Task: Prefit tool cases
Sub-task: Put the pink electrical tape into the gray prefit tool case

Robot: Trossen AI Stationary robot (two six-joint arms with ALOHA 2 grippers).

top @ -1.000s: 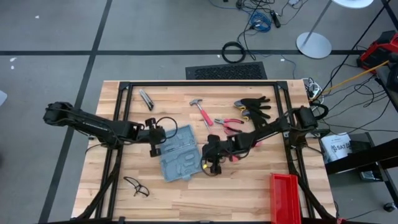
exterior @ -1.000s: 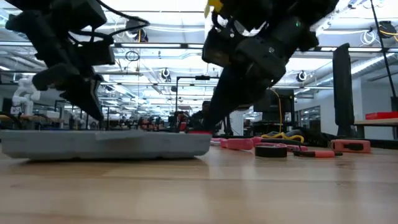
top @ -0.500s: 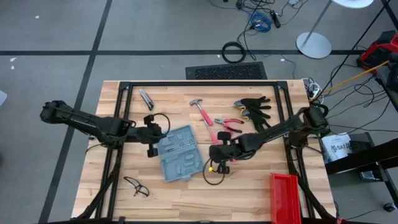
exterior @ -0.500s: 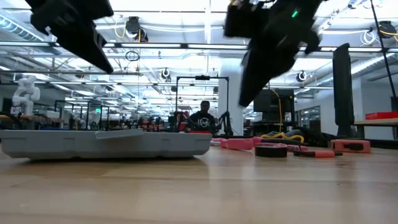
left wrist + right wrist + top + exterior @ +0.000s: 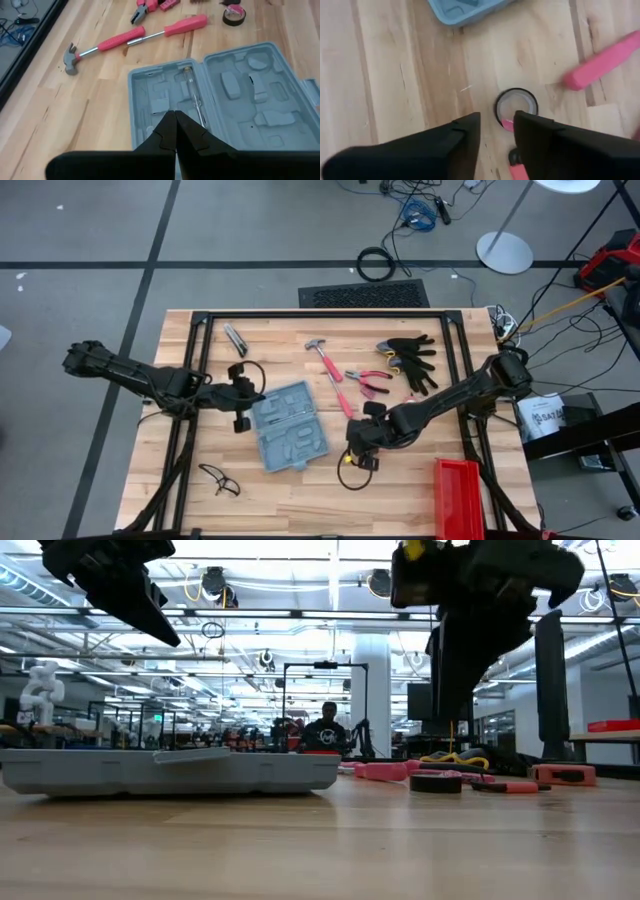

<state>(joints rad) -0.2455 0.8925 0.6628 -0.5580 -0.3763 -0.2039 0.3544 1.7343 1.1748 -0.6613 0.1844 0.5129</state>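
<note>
My left wrist view shows the inside of the tool case [image 5: 220, 95]: it lies open, grey, with two moulded halves and a thin screwdriver [image 5: 192, 92] seated in one recess. From the high view the case [image 5: 288, 426] sits flat near the table's centre, tilted, with rounded corners. The low view shows it [image 5: 170, 771] only edge-on, resting on the table [image 5: 320, 840].

My left gripper [image 5: 243, 394] hangs at nine o'clock from the case, just beside its edge, fingers [image 5: 167, 132] pressed together on nothing, arm stretched high across the table.

My right gripper [image 5: 361, 448] hangs at three o'clock from the case, apart from it, fingers [image 5: 465, 130] spread, pointing down over a roll of tape [image 5: 516, 106]; nothing is held.
</note>
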